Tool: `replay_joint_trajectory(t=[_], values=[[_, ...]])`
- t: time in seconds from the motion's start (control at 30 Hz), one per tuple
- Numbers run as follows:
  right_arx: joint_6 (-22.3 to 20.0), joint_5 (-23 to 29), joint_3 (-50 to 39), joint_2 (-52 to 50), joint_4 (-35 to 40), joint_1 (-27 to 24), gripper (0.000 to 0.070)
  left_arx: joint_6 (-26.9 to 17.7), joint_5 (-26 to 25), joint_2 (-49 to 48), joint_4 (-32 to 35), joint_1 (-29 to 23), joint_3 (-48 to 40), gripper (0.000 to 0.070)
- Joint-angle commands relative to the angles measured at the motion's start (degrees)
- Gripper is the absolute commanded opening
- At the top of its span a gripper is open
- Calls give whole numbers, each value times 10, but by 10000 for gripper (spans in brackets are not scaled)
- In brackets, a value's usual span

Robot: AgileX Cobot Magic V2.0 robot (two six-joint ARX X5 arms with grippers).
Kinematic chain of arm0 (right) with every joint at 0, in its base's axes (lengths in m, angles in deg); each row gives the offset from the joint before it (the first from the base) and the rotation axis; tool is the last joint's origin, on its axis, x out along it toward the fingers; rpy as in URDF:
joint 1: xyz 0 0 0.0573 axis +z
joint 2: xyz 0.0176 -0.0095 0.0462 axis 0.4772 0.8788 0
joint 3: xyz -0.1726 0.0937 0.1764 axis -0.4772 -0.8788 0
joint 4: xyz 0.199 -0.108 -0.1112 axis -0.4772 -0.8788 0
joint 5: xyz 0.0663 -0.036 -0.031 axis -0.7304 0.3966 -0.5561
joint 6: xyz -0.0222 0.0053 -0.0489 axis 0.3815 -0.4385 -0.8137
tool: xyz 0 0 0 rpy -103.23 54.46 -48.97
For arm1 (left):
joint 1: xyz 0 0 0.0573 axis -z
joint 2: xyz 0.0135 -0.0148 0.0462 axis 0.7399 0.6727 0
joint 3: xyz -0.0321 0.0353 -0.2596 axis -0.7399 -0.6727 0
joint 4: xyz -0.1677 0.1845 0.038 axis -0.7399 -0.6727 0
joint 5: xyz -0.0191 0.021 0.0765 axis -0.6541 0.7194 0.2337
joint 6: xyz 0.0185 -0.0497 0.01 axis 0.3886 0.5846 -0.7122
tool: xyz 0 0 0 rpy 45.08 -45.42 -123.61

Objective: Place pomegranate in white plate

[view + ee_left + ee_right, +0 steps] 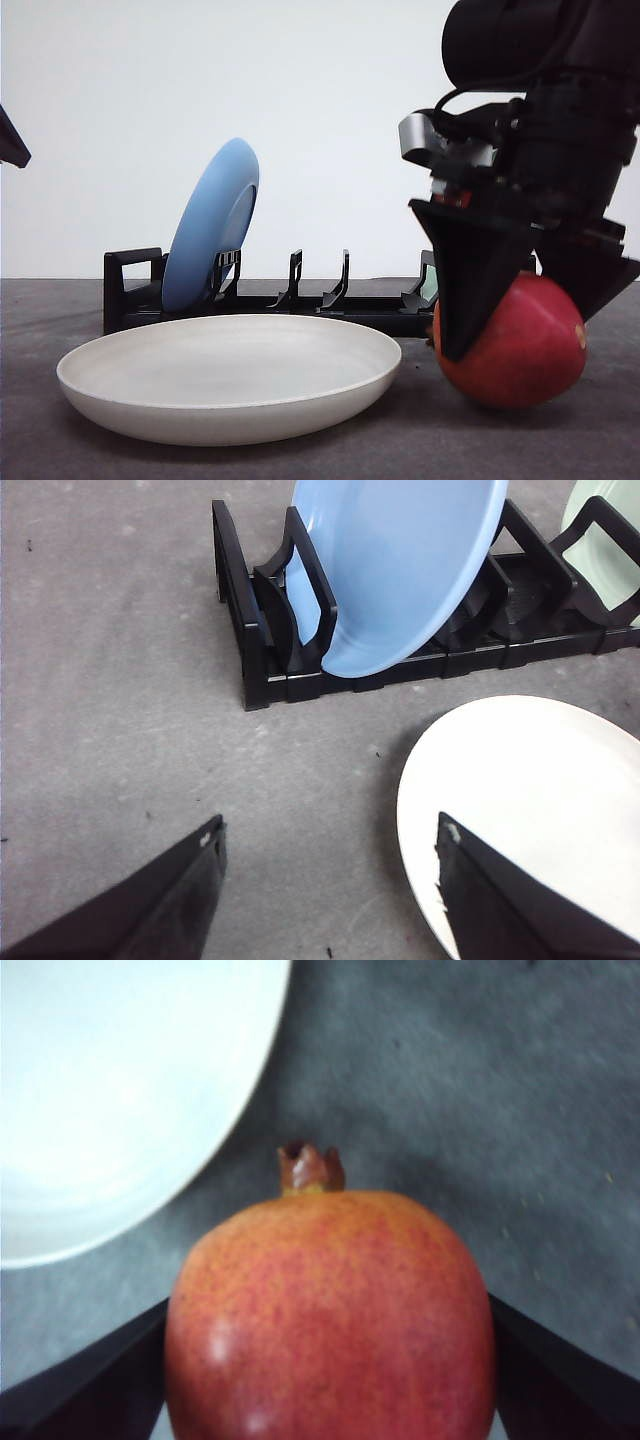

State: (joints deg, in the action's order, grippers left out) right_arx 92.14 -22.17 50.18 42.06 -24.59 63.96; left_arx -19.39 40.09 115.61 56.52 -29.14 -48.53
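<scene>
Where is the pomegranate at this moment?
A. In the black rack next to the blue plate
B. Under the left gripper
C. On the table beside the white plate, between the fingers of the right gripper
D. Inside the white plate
C: in the front view the pomegranate sits on the table to the right of the white plate, with the right gripper closed around it.
</scene>
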Motion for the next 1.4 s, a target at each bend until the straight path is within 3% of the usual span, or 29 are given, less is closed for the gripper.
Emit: replay_joint_trajectory(t=[0.0,0.23,0.47,0.9,1.37], values=[[-2,0,29,4,-12,3,480,4,3,3,6,1,3,387],[-34,0,120,23,-99,23,480,4,3,3,6,1,3,387],[-35,-1,199,81,-103,72,480,4,3,3,6,1,3,387],[-19,-7,261,212,-7,133,481,4,3,3,6,1,3,387],[3,-15,261,247,47,143,482,4,3,3,7,1,3,387]])
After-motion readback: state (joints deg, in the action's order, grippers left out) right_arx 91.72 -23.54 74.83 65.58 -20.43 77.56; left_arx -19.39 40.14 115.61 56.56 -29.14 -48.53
